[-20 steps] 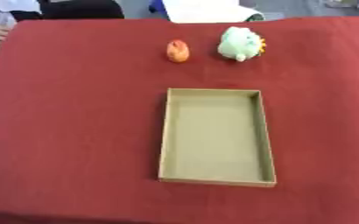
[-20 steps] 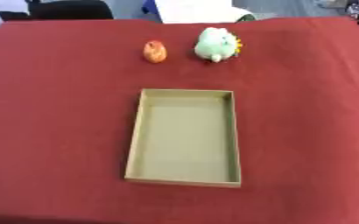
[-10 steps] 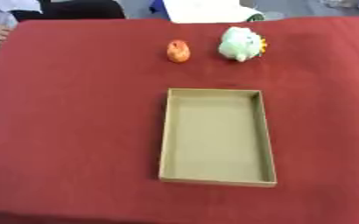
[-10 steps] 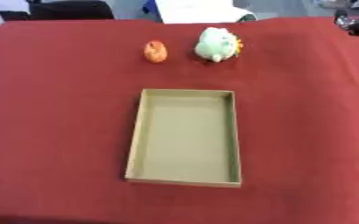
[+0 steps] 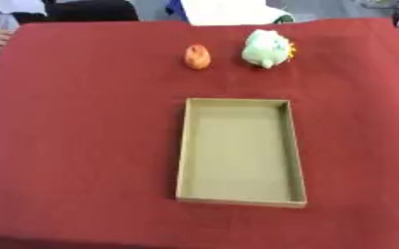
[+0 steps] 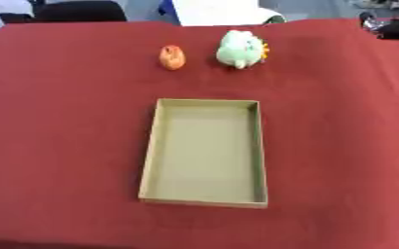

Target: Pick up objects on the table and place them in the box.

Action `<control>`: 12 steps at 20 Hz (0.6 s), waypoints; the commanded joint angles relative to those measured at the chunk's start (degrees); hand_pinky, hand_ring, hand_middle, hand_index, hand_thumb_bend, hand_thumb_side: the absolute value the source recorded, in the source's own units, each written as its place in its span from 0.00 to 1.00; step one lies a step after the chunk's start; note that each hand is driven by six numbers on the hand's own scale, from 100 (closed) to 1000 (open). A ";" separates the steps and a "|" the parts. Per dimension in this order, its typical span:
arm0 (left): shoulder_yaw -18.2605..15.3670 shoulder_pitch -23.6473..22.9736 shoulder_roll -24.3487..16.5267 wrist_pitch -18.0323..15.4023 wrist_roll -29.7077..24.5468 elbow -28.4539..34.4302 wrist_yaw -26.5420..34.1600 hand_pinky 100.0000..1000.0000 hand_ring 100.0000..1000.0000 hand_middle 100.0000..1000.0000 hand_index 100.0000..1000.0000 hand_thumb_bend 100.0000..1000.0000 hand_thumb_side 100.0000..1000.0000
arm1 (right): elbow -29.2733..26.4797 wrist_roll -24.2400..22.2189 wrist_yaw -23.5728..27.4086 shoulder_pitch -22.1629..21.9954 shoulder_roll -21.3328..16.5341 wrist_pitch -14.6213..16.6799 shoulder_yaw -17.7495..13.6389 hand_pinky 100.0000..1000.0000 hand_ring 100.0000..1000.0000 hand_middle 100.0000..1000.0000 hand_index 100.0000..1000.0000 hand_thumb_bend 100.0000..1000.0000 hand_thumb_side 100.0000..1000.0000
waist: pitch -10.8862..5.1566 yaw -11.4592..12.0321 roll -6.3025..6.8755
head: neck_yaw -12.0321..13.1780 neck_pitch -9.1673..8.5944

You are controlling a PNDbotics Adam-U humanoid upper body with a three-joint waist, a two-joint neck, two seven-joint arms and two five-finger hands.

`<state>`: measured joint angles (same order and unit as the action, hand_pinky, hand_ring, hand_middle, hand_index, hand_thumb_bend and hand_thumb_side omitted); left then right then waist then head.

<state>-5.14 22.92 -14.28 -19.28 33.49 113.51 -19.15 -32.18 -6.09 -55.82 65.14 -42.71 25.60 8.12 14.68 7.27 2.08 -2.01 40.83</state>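
Red table (image 6: 339, 146), right hand (image 6: 390, 26) perhaps upper-right.

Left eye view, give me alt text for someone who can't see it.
An empty, open cardboard box sits mid-table on a red cloth. Beyond it lie a small orange object and, to its right, a pale green plush toy. The robot's right hand partly shows at the top right edge.

matt cardboard box (image 5: 240, 151), red cloth table (image 5: 83, 121)

dark shape (image 6: 390, 26) at top right | cut off | right robot hand
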 commanded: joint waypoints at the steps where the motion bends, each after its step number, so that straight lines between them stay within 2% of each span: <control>1: 0.01 0.73 -1.29 0.02 -0.27 1.08 0.23 0.78 0.64 0.60 0.79 0.14 0.45 | -0.39 -0.13 -0.39 2.09 0.22 -0.06 -0.20 0.82 0.88 0.80 0.93 0.00 1.00 | -1.27 0.27 -0.03 | -0.43 0.20; 12: 0.22 0.95 -0.91 -0.02 -0.46 1.08 0.50 0.78 0.64 0.60 0.79 0.14 0.45 | 1.33 -0.51 -2.62 4.69 5.75 0.49 -0.40 0.82 0.88 0.80 0.94 0.01 1.00 | -0.98 1.36 0.12 | -1.42 0.14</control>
<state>-4.98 23.01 -14.21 -19.29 33.23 113.51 -18.87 -30.61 -6.50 -57.94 68.27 -36.38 25.90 8.10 14.69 8.58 2.24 -3.23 40.83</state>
